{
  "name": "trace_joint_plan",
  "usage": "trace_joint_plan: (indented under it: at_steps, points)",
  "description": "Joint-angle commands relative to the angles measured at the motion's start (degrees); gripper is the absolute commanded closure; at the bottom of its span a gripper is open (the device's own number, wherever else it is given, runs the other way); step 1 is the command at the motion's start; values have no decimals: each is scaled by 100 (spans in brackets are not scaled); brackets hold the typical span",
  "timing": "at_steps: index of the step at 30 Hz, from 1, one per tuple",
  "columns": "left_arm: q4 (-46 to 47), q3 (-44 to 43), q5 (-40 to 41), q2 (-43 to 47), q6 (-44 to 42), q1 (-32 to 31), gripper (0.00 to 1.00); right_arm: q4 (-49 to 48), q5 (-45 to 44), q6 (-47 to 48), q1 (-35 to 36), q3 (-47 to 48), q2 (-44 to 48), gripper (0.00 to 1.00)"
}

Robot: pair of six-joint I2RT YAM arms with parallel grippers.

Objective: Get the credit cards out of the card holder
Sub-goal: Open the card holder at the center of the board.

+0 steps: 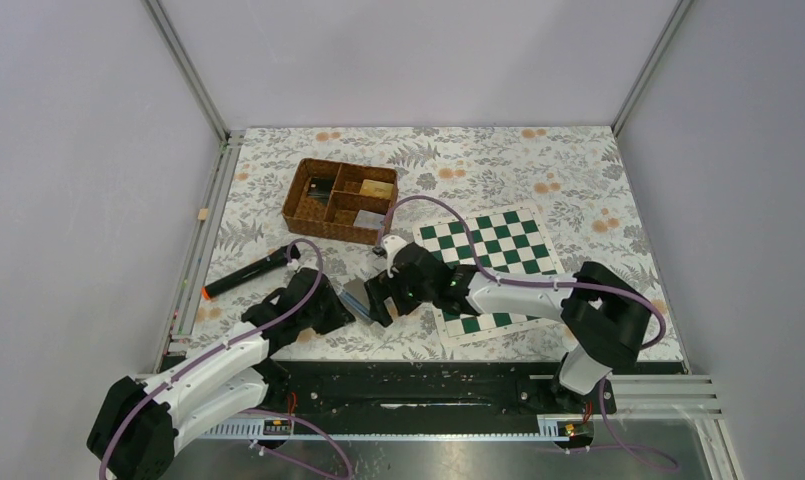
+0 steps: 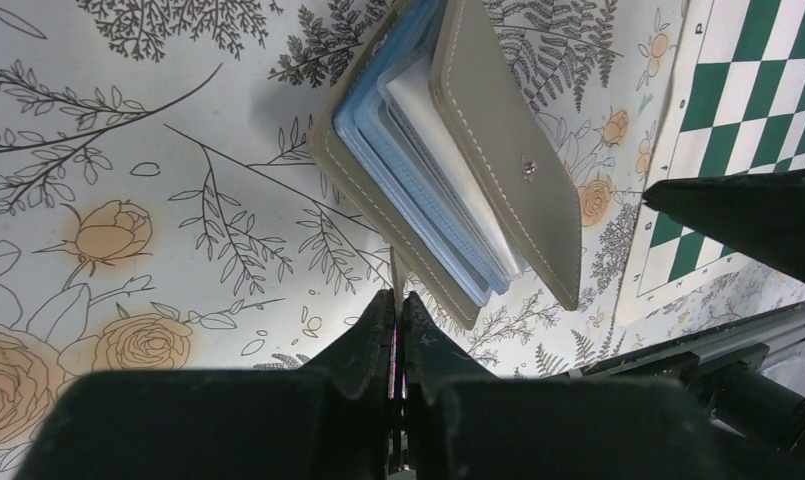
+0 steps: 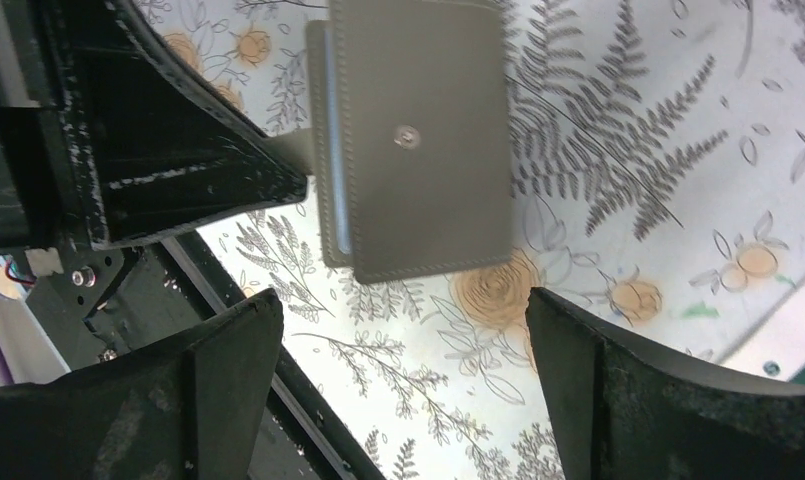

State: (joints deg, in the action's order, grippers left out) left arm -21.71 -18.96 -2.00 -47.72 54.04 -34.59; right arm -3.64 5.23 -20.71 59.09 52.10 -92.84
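Only a strap (image 2: 395,270) holds the card holder (image 2: 448,150)
Left gripper (image 2: 398,310) pinches that thin strap; right gripper (image 3: 400,300), spread wide over the holder, could tug it free.

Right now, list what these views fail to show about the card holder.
Top view: card holder tiny, wedged between left gripper and right gripper.
Left wrist: any cards hidden under its cover; far end cut by top edge.
Right wrist: only that cover and a strip of blue sleeves show, cut by top edge.
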Motion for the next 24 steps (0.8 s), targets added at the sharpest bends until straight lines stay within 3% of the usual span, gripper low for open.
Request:
trace_joint_plan:
  at_steps: [1, 5, 7, 10, 12, 22, 24]
  points:
    - [341, -40, -133, 20, 27, 27, 100, -90, -260, 575, 278, 479, -317, 3]
    - [349, -70, -150, -28, 8, 21, 100, -53, -682, 620, 331, 656, -514, 7]
    - [338, -73, -152, -64, -11, 21, 100, -16, -980, 623, 337, 735, -563, 13]
    - [325, -73, -149, -140, -47, 20, 100, 13, -1307, 629, 339, 788, -569, 44]
    - [327, -64, -153, -196, -58, 22, 100, -5, -1428, 617, 334, 780, -564, 59]
    - [295, 94, -84, -106, 9, 36, 100, 213, -1617, 526, 205, 599, -328, 100]
    - [250, 119, -61, -73, 18, 44, 99, 227, -1394, 355, 79, 552, -265, 100]
